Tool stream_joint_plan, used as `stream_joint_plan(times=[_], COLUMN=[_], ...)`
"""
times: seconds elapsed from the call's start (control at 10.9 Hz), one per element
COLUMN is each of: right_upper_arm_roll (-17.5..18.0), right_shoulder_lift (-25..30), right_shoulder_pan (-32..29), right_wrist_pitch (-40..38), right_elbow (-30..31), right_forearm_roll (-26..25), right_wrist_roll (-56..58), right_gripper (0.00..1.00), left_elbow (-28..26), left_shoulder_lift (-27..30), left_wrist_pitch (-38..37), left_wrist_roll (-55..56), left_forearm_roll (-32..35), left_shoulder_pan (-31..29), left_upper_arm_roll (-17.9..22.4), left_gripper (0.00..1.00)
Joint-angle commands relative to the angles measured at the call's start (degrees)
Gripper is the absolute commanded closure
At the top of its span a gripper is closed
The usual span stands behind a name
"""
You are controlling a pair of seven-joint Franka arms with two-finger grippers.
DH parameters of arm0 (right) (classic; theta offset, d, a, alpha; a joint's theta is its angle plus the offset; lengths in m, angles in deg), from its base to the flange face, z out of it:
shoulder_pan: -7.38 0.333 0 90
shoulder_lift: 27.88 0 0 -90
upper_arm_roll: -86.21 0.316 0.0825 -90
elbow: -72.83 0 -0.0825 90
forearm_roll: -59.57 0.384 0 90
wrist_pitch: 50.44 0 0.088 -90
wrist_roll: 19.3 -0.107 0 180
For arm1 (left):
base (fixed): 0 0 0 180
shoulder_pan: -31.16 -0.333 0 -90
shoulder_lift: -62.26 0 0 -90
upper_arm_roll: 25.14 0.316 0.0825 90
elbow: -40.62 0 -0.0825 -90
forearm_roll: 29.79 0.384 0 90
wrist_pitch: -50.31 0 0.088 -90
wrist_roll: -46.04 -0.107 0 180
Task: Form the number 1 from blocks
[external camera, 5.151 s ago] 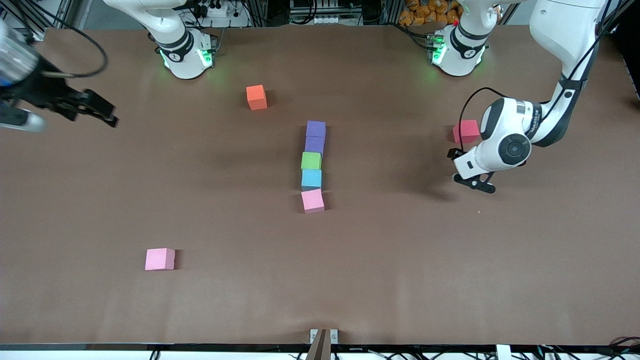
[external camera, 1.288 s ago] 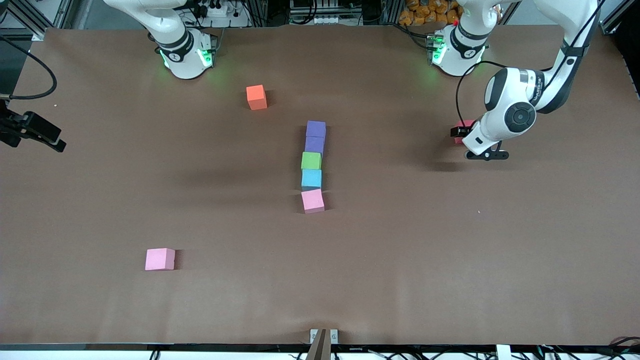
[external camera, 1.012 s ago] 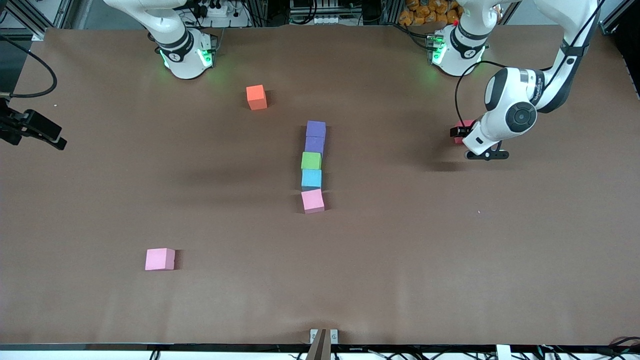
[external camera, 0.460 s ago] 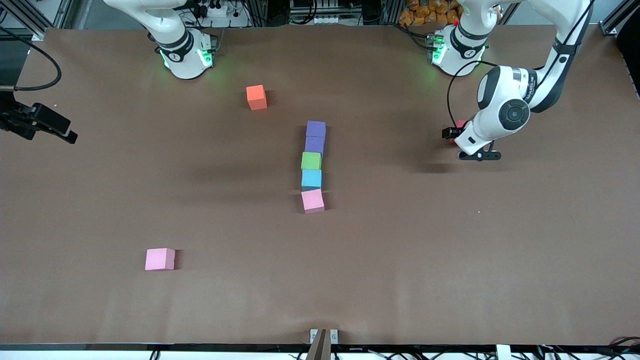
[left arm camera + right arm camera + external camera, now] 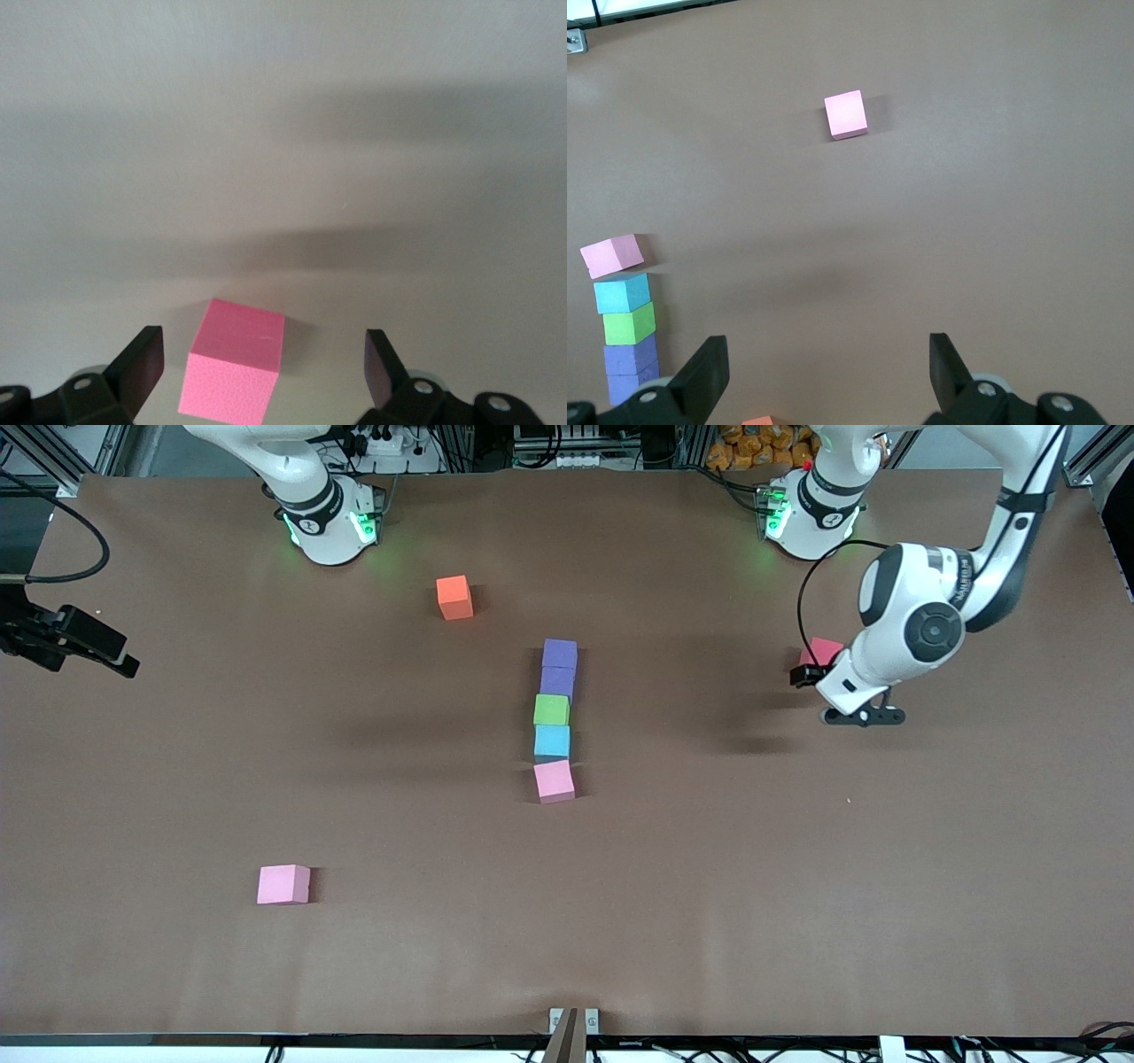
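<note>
Five blocks form a straight column at the table's middle: purple farthest from the front camera, then purple, green, light blue and pink, the last turned slightly askew. The right wrist view shows the same column, from pink to purple. My left gripper hangs open over the red cube; in its wrist view the cube lies below the gap, closer to one finger. At the right arm's end my right gripper hovers open and empty above the table's edge.
A second pink cube sits alone, nearer the front camera and toward the right arm's end. An orange cube lies close to the right arm's base. The left arm's base stands just past the red cube.
The left gripper has shifted a little over the red cube, which now shows more in the front view. The right gripper has drifted slightly inward over the table's edge. No block moved.
</note>
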Motion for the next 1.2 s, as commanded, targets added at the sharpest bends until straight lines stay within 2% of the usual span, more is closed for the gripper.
stream_joint_plan(times=[0.0, 0.18, 0.28, 0.37, 0.55, 0.74, 1.01, 1.1], right_upper_arm_roll=[-0.1, -0.36, -0.45, -0.62, -0.8, -0.54, -0.54, -0.54], right_shoulder_lift=[0.37, 0.37, 0.37, 0.37, 0.28, 0.02, -0.51, -0.51], right_shoulder_pan=[0.44, 0.35, 0.26, 0.09, -0.96, -1.41, -1.49, -1.23], right_wrist_pitch=[-0.91, -0.91, -0.91, -1.0, -2.48, -2.23, -1.7, -1.09], right_elbow=[-0.57, -0.57, -0.57, -0.57, -1.27, -1.36, -1.36, -1.36], right_forearm_roll=[0.6, 0.68, 0.6, 0.6, 0.51, -0.28, -0.28, -0.46], right_wrist_roll=[-0.81, -0.89, -0.72, -0.63, -0.89, -1.16, -0.81, -0.63], right_gripper=[0.0, 0.0, 0.0, 0.0, 0.0, 0.0, 0.0, 0.0], left_elbow=[13.56, 26.31, 29.76, 32.06, 34.7, 36.38, 42.08, 42.1], left_shoulder_lift=[-5.03, -10.22, -10.33, -9.54, -4.81, -0.33, 4.68, 6.01], left_wrist_pitch=[-7.12, -10.57, -10.58, -10.58, -10.66, -12.76, -21.8, -23.48], left_wrist_roll=[0.2, 0.73, 1.43, 2.65, 2.4, 2.05, 1.61, 1.61], left_forearm_roll=[-1.2, -1.2, -1.03, -0.5, -0.32, -0.32, -1.03, -0.85], left_shoulder_pan=[0.49, 1.1, 1.89, 3.55, 11.17, 11.47, 11.3, 11.38], left_upper_arm_roll=[0.2, 0.82, 0.91, 1.52, 8.78, 9.52, 9.7, 10.22], left_gripper=[0.0, 0.0, 0.0, 0.0, 0.0, 0.0, 0.0, 0.0])
